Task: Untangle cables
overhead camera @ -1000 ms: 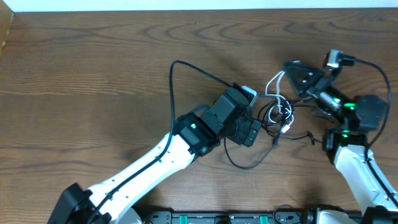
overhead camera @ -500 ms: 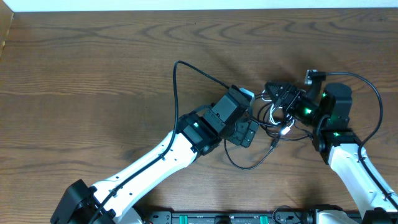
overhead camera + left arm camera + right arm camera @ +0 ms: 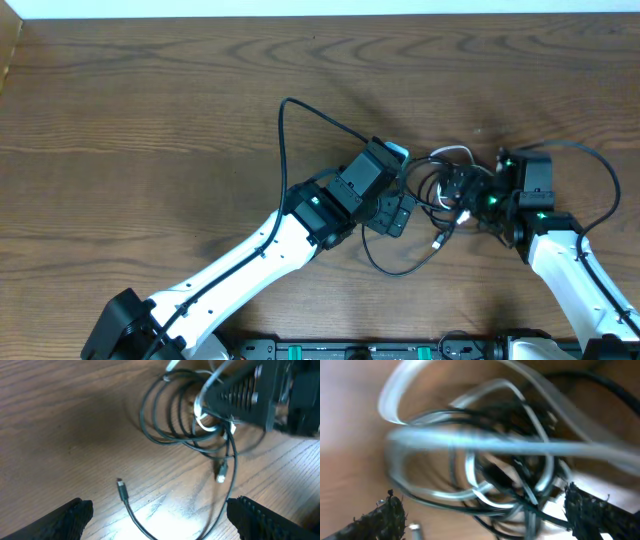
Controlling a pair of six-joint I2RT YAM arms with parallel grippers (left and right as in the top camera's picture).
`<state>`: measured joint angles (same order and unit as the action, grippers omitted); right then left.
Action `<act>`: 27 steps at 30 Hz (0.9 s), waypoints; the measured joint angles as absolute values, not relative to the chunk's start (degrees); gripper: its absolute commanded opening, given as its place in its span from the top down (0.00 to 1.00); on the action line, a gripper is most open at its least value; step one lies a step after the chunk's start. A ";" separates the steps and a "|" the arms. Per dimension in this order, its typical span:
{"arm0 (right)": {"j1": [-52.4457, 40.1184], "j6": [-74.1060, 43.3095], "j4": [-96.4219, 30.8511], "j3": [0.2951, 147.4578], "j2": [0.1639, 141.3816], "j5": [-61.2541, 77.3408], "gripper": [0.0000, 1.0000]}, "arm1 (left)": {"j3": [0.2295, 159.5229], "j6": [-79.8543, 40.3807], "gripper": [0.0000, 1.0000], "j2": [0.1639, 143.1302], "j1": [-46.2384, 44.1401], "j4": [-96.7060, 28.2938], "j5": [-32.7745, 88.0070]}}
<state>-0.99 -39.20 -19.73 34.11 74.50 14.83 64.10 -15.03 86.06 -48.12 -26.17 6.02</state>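
The cables [image 3: 440, 180] lie tangled at centre right of the table: black coils with a white cable [image 3: 452, 152] looped through them. The long black cable [image 3: 283, 130] arcing off to the left is my left arm's own. My left gripper [image 3: 402, 190] stands open just left of the tangle. In the left wrist view a black plug end [image 3: 120, 485] lies between my wide fingers [image 3: 70, 519], and the coils [image 3: 170, 415] sit ahead. My right gripper [image 3: 456, 188] is open, pushed into the tangle from the right. The blurred black and white cables [image 3: 485, 460] run between its spread fingertips [image 3: 385, 517], which are not closed on them.
A loose black loop [image 3: 400, 265] with a plug end [image 3: 437, 241] lies in front of the tangle. The right gripper's body [image 3: 255, 395] looms over the coils in the left wrist view. The wooden table [image 3: 150, 120] stretches left and back.
My right gripper has shifted a little left and down into the tangle. The white cable has dropped. The left arm has barely moved.
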 measured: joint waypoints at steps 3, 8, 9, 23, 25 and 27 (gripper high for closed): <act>-0.97 -39.38 -23.22 34.11 74.50 12.40 0.01 | 64.10 -15.03 0.08 86.06 -48.12 -26.17 6.00; -1.43 -38.44 -23.40 34.11 74.50 10.72 0.13 | 64.10 -15.03 0.08 86.06 -48.12 -26.17 6.00; -1.80 -38.15 -23.38 34.11 74.52 10.55 0.16 | 64.10 -15.03 0.08 86.06 -48.12 -26.17 6.00; -12.23 -44.34 7.09 33.17 89.86 17.98 0.99 | 64.10 -15.03 0.08 86.06 -48.12 -27.16 6.00; -12.29 -44.73 11.49 33.15 91.48 18.94 0.99 | 64.10 -15.03 0.08 86.06 -48.12 -28.42 5.85; -12.14 -44.86 13.04 33.15 91.57 19.29 0.99 | 64.10 -15.03 0.08 86.06 -48.12 -29.36 5.82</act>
